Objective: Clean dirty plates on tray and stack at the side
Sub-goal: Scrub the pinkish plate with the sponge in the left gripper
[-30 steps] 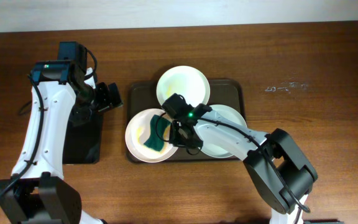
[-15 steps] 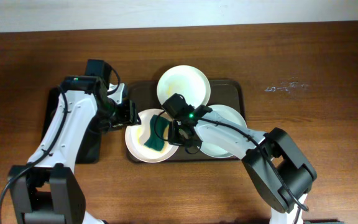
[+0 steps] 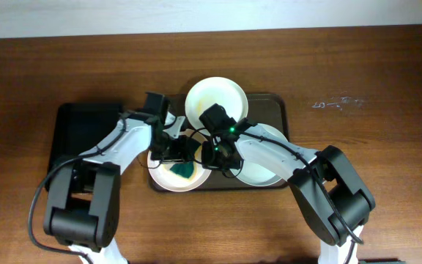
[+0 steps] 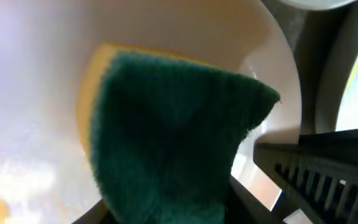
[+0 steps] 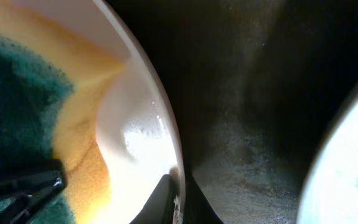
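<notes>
gloss on the plates, grit on the sponge

the table (image 3: 357,73) is brown wood with a visible grain and a soft sheen. the tray (image 3: 278,103) looks like brown plastic; close up its floor (image 5: 247,124) is dull and finely speckled. the plates (image 3: 258,174) are smooth, glossy white; the front-left plate (image 3: 163,180) throws bright highlights and the far plate (image 3: 215,99) is tinted faintly yellow. the sponge (image 4: 166,137) has a coarse, fibrous green scouring face on soft yellow foam. the black tray (image 3: 79,125) is matt. the arm shells (image 3: 269,150) are smooth white plastic, and the left gripper (image 3: 176,150) has a black finger (image 4: 328,168) of ribbed matt plastic.
</notes>
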Controlling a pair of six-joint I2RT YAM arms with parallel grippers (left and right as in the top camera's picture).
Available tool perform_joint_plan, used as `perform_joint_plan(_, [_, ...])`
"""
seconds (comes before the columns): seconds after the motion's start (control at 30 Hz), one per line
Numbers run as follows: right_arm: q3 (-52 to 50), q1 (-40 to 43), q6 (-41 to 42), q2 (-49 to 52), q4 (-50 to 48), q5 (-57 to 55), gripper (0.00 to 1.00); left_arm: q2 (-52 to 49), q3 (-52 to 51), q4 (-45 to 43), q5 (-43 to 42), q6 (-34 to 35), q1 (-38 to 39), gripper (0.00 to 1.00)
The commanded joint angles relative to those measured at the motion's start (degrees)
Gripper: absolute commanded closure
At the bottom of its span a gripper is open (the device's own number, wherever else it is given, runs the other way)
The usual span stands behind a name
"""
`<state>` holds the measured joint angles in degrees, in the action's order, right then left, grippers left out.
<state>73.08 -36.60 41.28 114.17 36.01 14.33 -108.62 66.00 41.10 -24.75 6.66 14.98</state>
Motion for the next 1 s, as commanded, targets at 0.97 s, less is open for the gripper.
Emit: perform_joint_plan(0.97, [1.4,2.3,-4.0,1.6,2.9,-0.1,0.96,1.1,0.0,-1.7,16.9,23.2,1.5,1.00])
